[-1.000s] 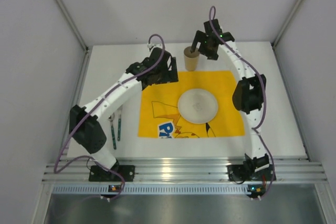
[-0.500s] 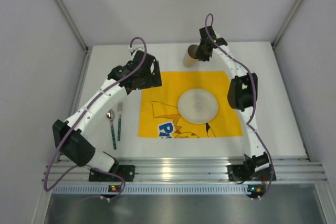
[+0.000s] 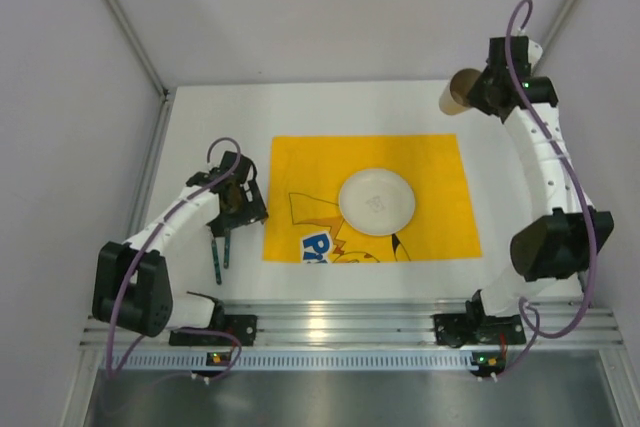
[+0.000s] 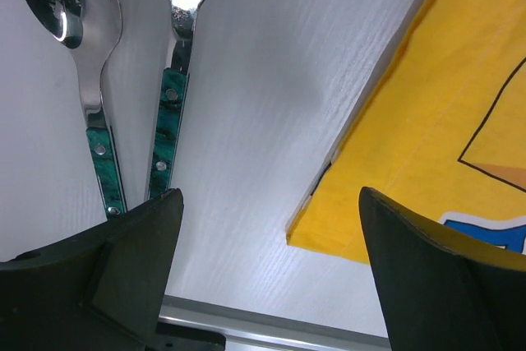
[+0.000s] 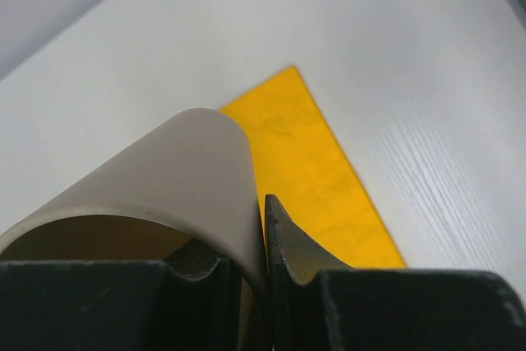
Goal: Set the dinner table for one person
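Top external: fixed high, behind near edge of dinner table (image 3: 320, 107), facing down and forward. Far view; whole tabletop in frame, aluminium rail (image 3: 340, 319) along bottom.

Left wrist: very close over left side of tabletop, facing steeply down. Frame holds spoon (image 4: 92, 88), fork (image 4: 173, 80), near-left corner of placemat (image 4: 427, 121), strip of rail. All shared with top external.

Right wrist: close, raised, by far-right corner of tabletop, looking over cup (image 5: 164, 170) to placemat's far-right corner. Both shared with top external.
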{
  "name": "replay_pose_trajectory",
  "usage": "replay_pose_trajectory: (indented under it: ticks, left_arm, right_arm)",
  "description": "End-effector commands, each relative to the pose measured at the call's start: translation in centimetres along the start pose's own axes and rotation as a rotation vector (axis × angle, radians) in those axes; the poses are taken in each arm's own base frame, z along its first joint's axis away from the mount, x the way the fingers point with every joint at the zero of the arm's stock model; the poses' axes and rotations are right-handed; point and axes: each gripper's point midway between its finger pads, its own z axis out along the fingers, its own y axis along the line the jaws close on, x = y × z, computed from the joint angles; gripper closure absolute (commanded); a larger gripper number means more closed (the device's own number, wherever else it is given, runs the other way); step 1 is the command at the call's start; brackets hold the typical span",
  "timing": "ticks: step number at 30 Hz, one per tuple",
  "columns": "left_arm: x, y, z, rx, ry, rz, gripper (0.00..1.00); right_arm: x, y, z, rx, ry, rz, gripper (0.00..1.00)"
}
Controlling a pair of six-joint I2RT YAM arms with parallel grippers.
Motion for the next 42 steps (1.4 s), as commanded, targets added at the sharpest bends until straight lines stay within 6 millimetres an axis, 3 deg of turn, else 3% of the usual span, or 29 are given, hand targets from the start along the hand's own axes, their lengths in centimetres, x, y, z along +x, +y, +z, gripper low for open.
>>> replay_pose_trajectory:
  ticks: [1, 6, 11, 18, 26, 30, 31, 35, 36, 37, 42]
  left_arm:
    - [-1.2, -0.8, 0.6, 0.073, -0.076, -0.051, 0.07]
    - [-1.5, 1.3, 1.4, 0.010, -0.099, -0.074, 0.09]
    - [-2.7, 2.5, 2.2, -0.014, -0.120, -0.079, 0.11]
    - [-3.0, 3.6, 4.1, -0.059, -0.081, -0.054, 0.17]
    - [-2.2, 4.0, 6.0, -0.134, 0.018, -0.049, 0.19]
    - [-1.9, 3.8, 6.8, -0.144, 0.045, -0.055, 0.26]
    - [-1.8, 3.8, 7.0, -0.138, 0.047, -0.057, 0.28]
    - [-1.4, 3.5, 7.9, -0.126, 0.055, -0.067, 0.67]
    - [-1.0, 3.5, 8.1, -0.126, 0.070, -0.067, 0.90]
    - [-0.7, 3.7, 8.4, -0.135, 0.080, -0.065, 1.00]
    - [-2.1, 3.8, 7.4, -0.152, 0.051, -0.049, 1.00]
  right_arm:
    - [6.8, -3.3, 1.9, 0.075, 0.150, -0.106, 1.00]
    - [9.4, -3.2, 3.2, 0.030, 0.211, -0.106, 1.00]
    - [9.0, -2.0, 4.9, 0.010, 0.209, -0.094, 1.00]
    - [10.1, -1.7, 9.7, 0.049, 0.236, -0.080, 1.00]
    - [11.1, -2.0, 11.7, 0.088, 0.266, -0.091, 1.00]
    - [11.3, -1.7, 11.2, 0.064, 0.276, -0.084, 0.71]
    - [11.2, -1.6, 11.1, 0.060, 0.275, -0.084, 0.58]
    - [10.2, -1.0, 10.4, 0.039, 0.265, -0.079, 0.45]
    - [9.7, -0.7, 10.1, 0.033, 0.257, -0.078, 0.44]
    - [9.5, -0.6, 9.9, 0.027, 0.254, -0.075, 0.41]
    - [7.5, 0.3, 7.7, -0.009, 0.212, -0.047, 0.35]
